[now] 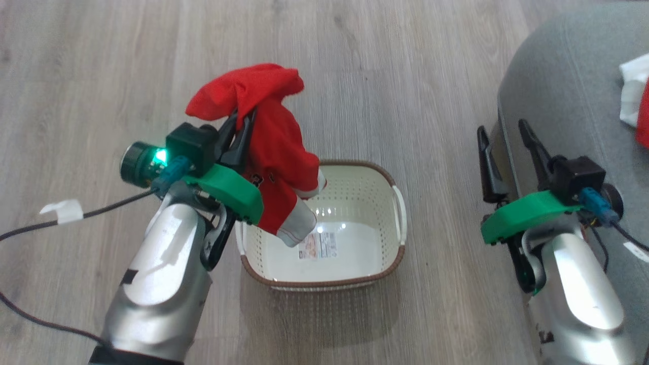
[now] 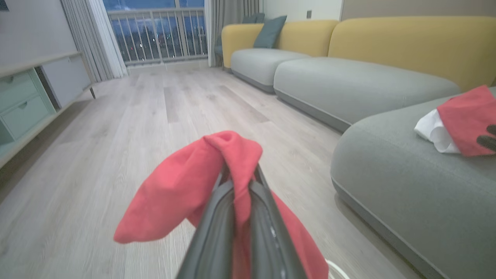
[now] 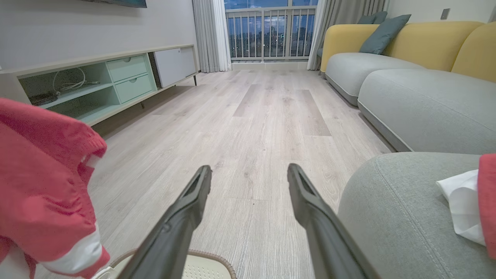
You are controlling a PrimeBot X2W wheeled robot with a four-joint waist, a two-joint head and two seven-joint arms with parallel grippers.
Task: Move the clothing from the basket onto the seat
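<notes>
My left gripper (image 1: 242, 121) is shut on a red garment with white cuffs (image 1: 276, 147), lifted above the left side of the basket (image 1: 324, 284). The cloth drapes over the fingers (image 2: 217, 217), and its lower end hangs over the basket's inside. The cream basket stands on the floor and holds nothing but its label sticker. Another red and white garment (image 1: 640, 96) lies on the grey-green seat (image 1: 568, 76) at the right. My right gripper (image 1: 502, 129) is open with nothing in it, at the seat's left edge. The right wrist view has the hanging garment (image 3: 42, 186) at left and the basket rim (image 3: 209, 255) below.
Pale wood floor (image 1: 380, 61) surrounds the basket. A dark cable with a white tape tag (image 1: 63, 210) trails at the left. Further off are a low mint cabinet (image 3: 97, 85), more grey seat sections with yellow backs (image 2: 348, 77) and a balcony door (image 3: 267, 35).
</notes>
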